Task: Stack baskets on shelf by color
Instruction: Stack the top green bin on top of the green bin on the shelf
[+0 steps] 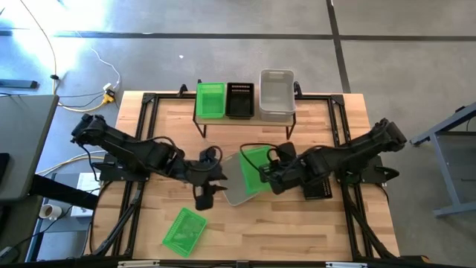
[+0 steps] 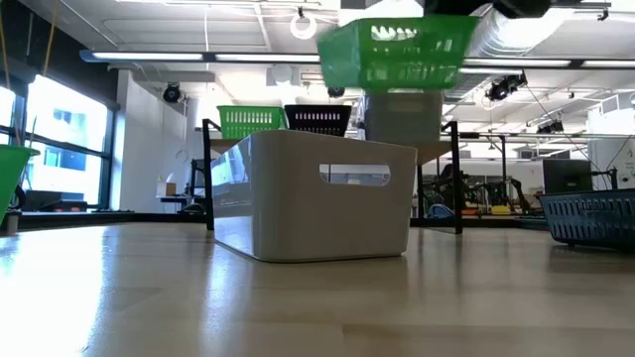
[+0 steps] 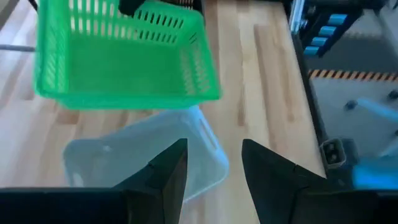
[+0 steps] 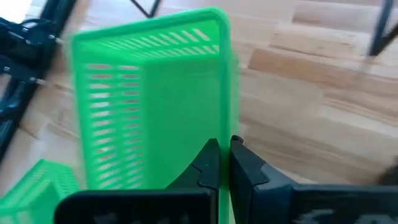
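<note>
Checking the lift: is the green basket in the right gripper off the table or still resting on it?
Off the table. The green basket hangs above the grey basket, right gripper shut on its wall.

Looking down, your shelf at the table's far edge already has a green basket, a black basket and a pale grey basket lined up left to right. Your right gripper has a second green basket pinched above a grey basket mid-table. Your left gripper sits right beside that grey one, and a third green basket lies tilted near the front edge.
</note>
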Robot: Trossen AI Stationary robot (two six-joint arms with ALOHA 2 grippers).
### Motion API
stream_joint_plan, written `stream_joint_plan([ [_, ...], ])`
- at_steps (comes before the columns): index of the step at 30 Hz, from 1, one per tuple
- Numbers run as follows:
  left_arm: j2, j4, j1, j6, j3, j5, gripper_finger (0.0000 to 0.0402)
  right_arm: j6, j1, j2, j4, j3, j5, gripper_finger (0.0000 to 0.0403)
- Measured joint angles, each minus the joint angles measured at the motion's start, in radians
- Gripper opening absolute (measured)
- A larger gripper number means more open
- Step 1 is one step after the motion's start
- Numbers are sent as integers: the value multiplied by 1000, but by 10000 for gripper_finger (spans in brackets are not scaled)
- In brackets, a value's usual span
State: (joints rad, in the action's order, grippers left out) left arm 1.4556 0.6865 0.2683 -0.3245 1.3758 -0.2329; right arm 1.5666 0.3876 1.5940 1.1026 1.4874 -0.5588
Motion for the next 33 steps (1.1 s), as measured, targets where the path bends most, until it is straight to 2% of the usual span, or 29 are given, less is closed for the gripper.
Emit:
stream_joint_plan([
  [2, 22, -43, 4, 47, 8, -10, 145, -8, -7, 16, -6, 4, 1, 0],
  [9, 81, -16, 10, 122, 1, -39, 145, -23, -27, 55, -86, 10, -38, 0],
  [13, 118, -18, 10, 129, 2, -78, 145, -24, -35, 64, -126, 12, -76, 0],
  [20, 172, -28, 10, 130, 4, -164, 145, -37, -47, 88, -178, 10, -80, 0],
  [33, 205, -38, 15, 145, 4, -130, 145, -67, -77, 99, -212, 10, -95, 0],
])
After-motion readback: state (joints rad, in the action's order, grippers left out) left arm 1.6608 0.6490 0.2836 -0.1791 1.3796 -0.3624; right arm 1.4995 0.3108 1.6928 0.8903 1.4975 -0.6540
